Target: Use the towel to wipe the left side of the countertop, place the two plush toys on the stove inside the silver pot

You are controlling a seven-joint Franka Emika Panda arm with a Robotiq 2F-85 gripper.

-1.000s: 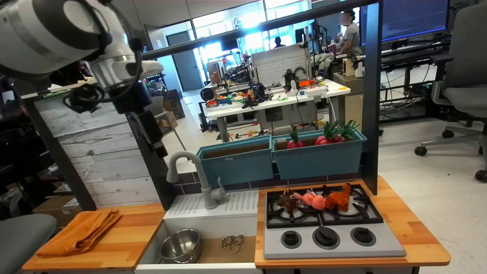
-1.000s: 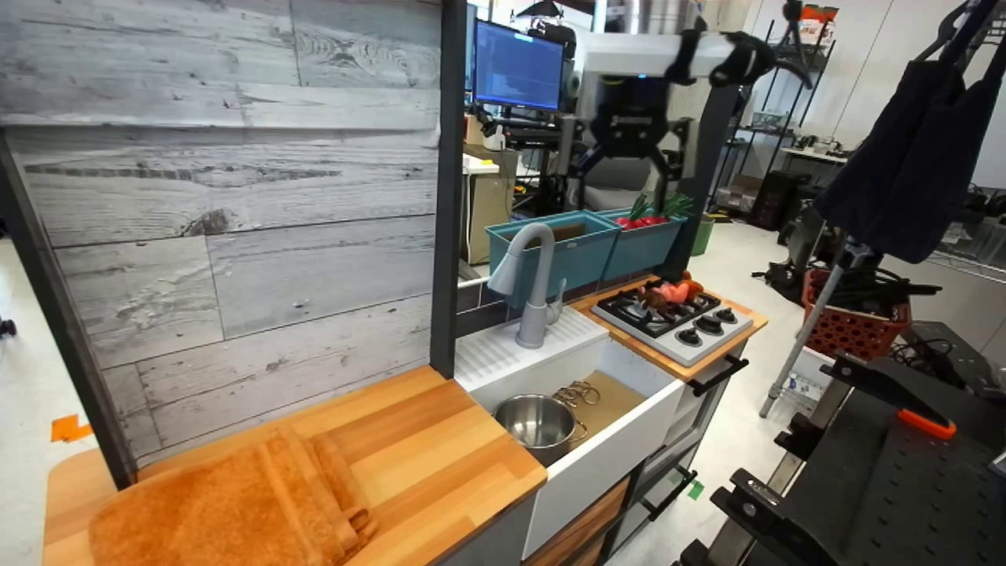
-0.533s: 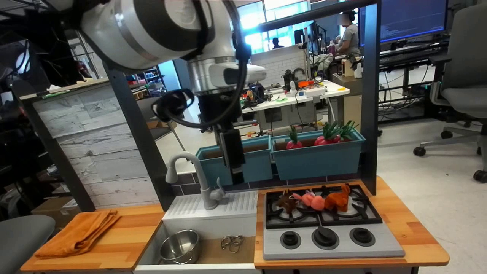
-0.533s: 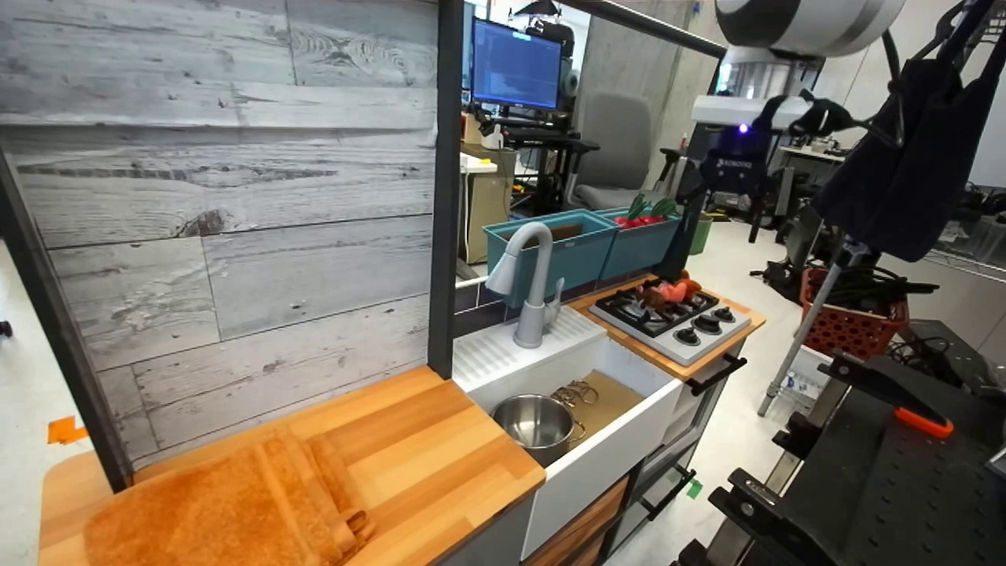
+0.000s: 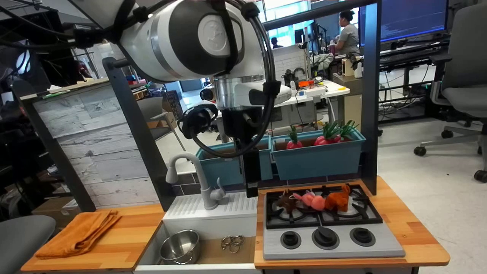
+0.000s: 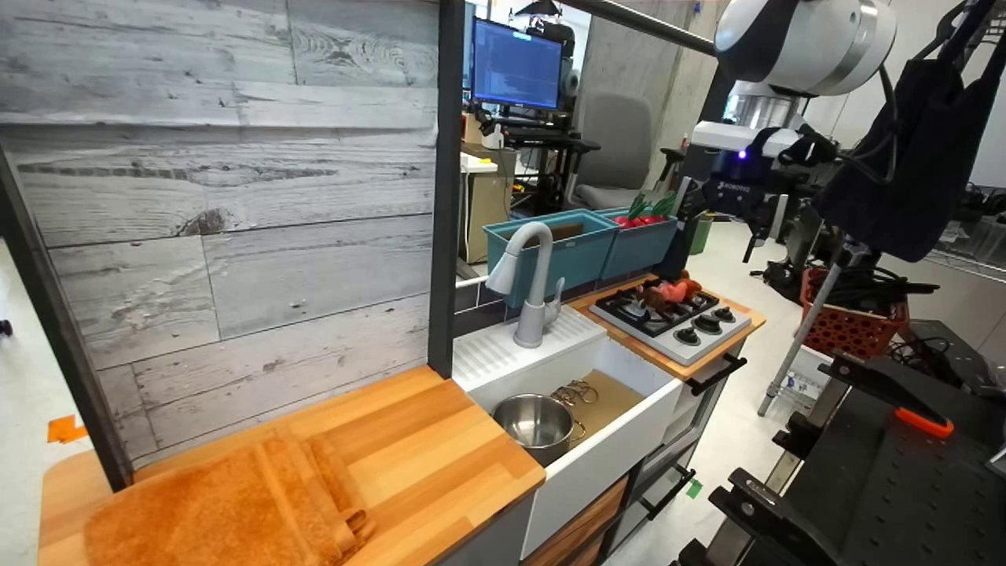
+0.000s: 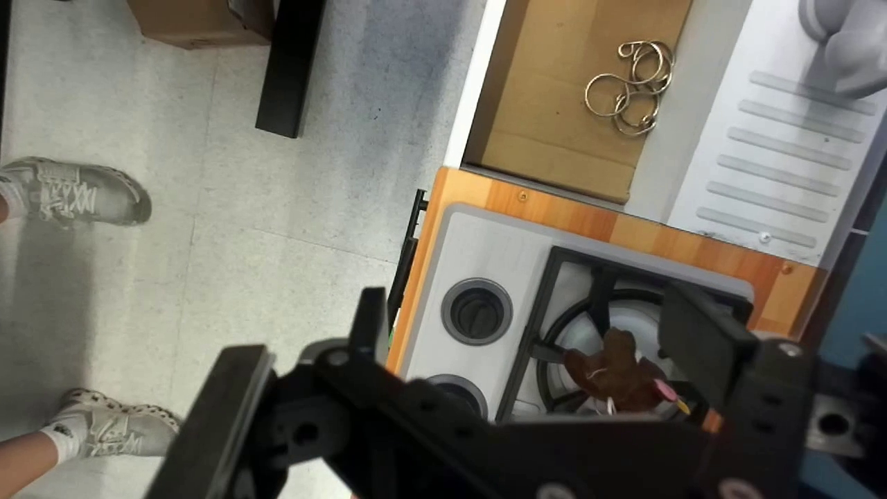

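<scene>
The orange-brown towel [image 5: 76,234] lies folded on the left wooden countertop [image 5: 139,224]; it also shows in an exterior view [image 6: 220,503]. The silver pot [image 5: 180,245] stands in the sink. On the stove [image 5: 300,249] lie a brown plush toy [image 5: 288,201], a pink plush toy [image 5: 312,200] and an orange-red plush toy [image 5: 338,198], side by side on the grates. My gripper [image 5: 252,190] hangs in the air near the stove, fingers pointing down. In the wrist view its fingers [image 7: 527,312] are wide apart and empty, with the brown toy [image 7: 617,374] partly visible below.
A grey faucet [image 5: 205,182] stands behind the sink [image 5: 211,207]. Metal rings [image 5: 233,242] lie in the basin. Teal planters [image 5: 319,160] with toy radishes hang at the back. A dark post [image 5: 371,99] rises behind the stove. A wood-panel wall [image 6: 236,196] borders the left counter.
The arm has swung from above the left side toward the stove, then lowered a little in the last half second. The towel, pot and toys have not moved.
</scene>
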